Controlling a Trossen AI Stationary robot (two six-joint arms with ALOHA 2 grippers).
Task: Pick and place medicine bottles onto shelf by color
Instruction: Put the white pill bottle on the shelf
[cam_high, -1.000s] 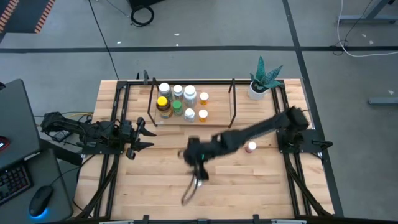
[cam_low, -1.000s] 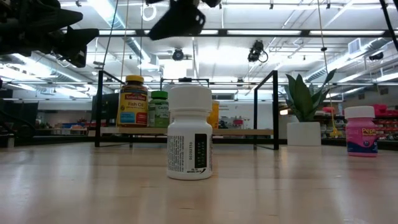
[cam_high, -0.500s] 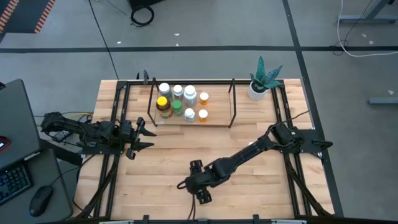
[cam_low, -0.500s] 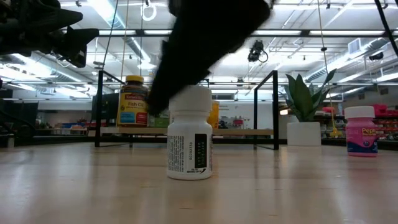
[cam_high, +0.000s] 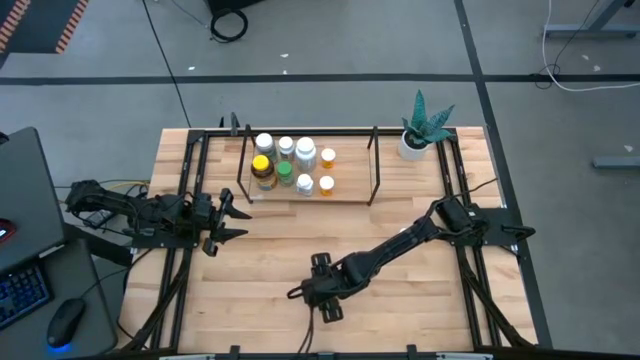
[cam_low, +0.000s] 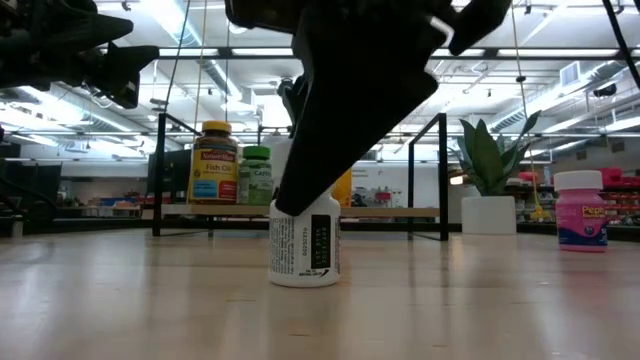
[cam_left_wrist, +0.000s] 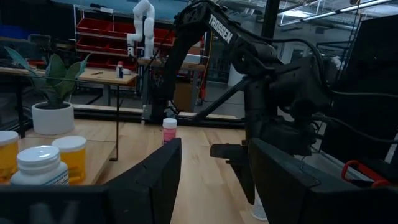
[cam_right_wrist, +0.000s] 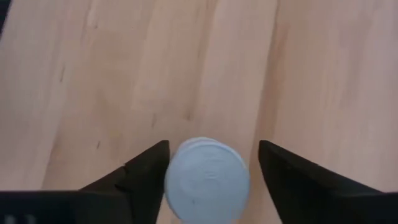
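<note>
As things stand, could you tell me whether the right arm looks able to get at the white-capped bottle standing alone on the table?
Probably yes. The right pincer is directly above the white-capped bottle, one finger on each side of its cap, and bare table surrounds it, so nothing blocks the grasp.

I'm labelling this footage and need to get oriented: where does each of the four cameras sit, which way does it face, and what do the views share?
High view: overhead, looking straight down; both arms, shelf.
Low view: tabletop height, facing the room; right gripper over the white bottle.
Left wrist view: on the waiting left arm at the table's left side, left gripper facing across the table.
Right wrist view: looking down; jaws either side of the white cap.
Shared: low and left wrist views both show the pink bottle.
</note>
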